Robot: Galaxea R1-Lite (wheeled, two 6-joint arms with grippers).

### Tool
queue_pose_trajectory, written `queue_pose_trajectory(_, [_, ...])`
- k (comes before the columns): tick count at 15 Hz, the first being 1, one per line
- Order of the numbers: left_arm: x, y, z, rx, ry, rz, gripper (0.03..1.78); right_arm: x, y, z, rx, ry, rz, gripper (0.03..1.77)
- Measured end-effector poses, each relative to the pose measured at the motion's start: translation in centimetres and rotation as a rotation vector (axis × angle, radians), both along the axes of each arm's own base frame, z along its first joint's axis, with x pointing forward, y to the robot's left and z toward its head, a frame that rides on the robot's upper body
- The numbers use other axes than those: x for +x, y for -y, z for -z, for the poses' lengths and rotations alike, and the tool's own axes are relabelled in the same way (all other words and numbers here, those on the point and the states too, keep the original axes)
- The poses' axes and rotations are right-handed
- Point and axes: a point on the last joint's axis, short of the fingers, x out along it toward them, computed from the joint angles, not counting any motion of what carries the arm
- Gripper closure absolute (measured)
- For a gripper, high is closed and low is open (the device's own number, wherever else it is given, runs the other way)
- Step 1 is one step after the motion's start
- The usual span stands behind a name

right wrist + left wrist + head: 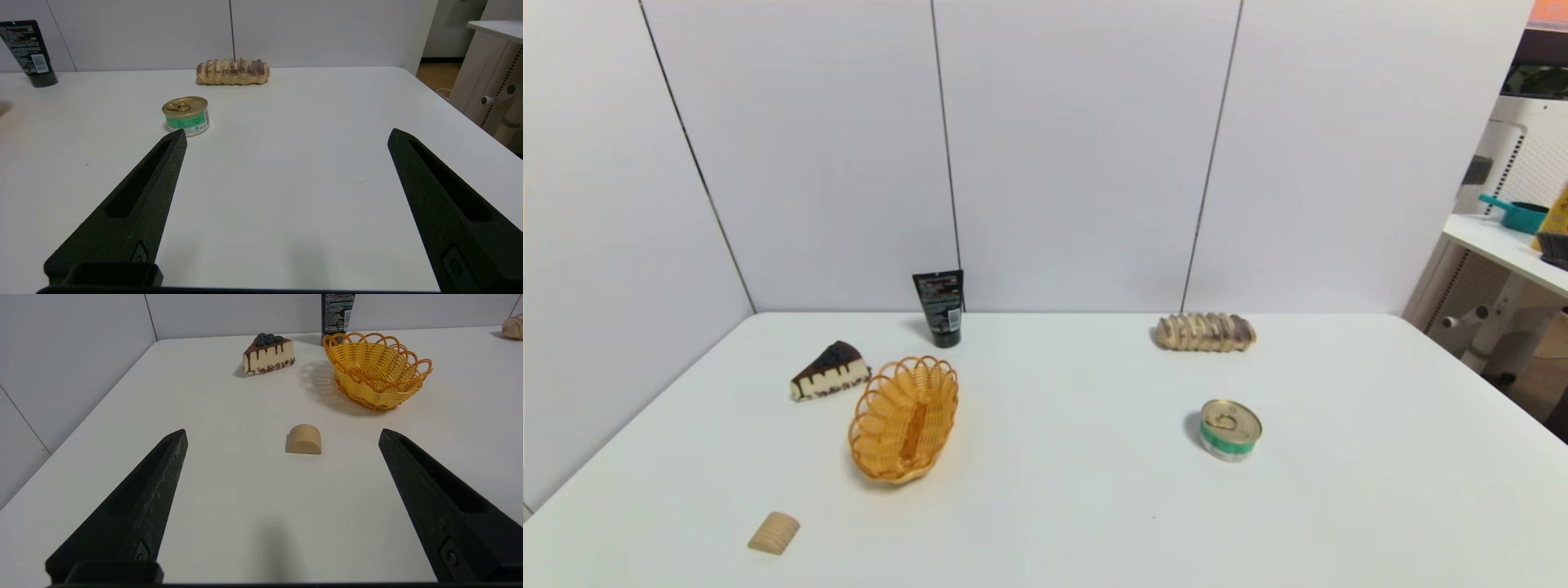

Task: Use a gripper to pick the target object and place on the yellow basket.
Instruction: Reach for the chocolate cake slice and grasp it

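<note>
One wedge of cake (269, 355), creamy-sided, chocolate-dripped, berry-topped, on the table (229, 490) beyond the left pincer (282, 430), spread wide and empty; black tube (337, 314) cut off above, partly behind yellow basket (376, 371).

Both of the robot's claws spread wide
The left claw (283, 430) hangs open, its two pointed black fingers (163, 473) well apart at eight and four o'clock in its wrist view; the right claw (287, 130) is open in the same way.
</note>
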Motion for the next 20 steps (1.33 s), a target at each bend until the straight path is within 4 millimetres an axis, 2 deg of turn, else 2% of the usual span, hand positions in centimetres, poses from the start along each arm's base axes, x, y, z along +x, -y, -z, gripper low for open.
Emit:
queue_pose_trajectory(16, [0.2,0.0,-0.1,0.007,-0.026,-0.006,0.12,0.0,0.0,0.0,-0.001,0.0,0.0,0.1])
queue_pose_trajectory(18, [0.4,0.0,-1.7,0.011,-0.043,-0.005,0.12,0.0,0.0,0.0,-0.001,0.0,0.0,0.1])
queue_pose_trajectory(20, [0.8,0.0,-5.4,0.006,-0.023,-0.007,0.12,0.0,0.0,0.0,-0.001,0.0,0.0,0.1])
